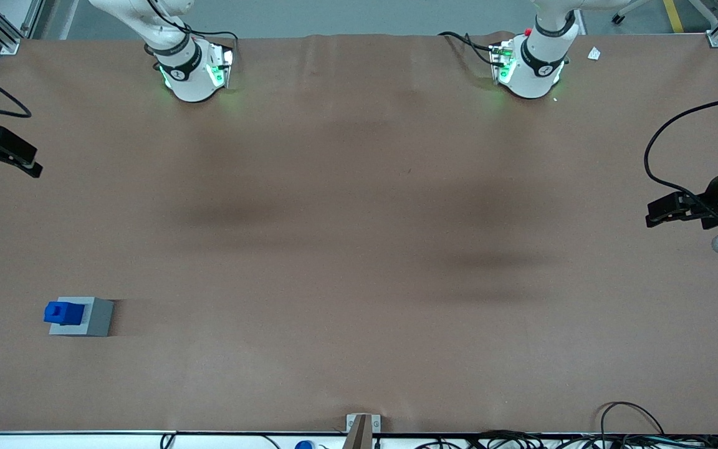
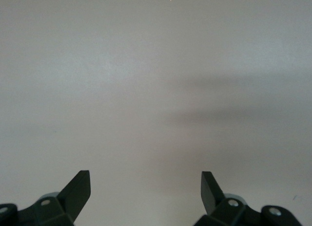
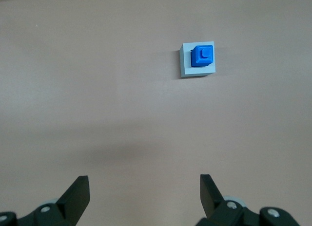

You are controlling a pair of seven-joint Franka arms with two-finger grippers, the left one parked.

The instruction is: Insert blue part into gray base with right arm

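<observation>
The blue part (image 1: 62, 312) sits on top of the gray base (image 1: 96, 318), toward the working arm's end of the table and near the front camera. It stands off-center on the base, and I cannot tell how deep it sits. In the right wrist view the blue part (image 3: 203, 56) covers less than half of the gray base (image 3: 185, 66). My right gripper (image 1: 33, 167) hangs farther from the front camera than the base, well apart from it. In the right wrist view the gripper (image 3: 145, 187) is open and empty over bare table.
A brown cover (image 1: 359, 249) spans the table. Both arm bases (image 1: 194, 72) stand at the edge farthest from the front camera. A small bracket (image 1: 362, 427) and cables (image 1: 630, 415) lie at the front edge. A white scrap (image 1: 594, 53) lies near the parked arm's base.
</observation>
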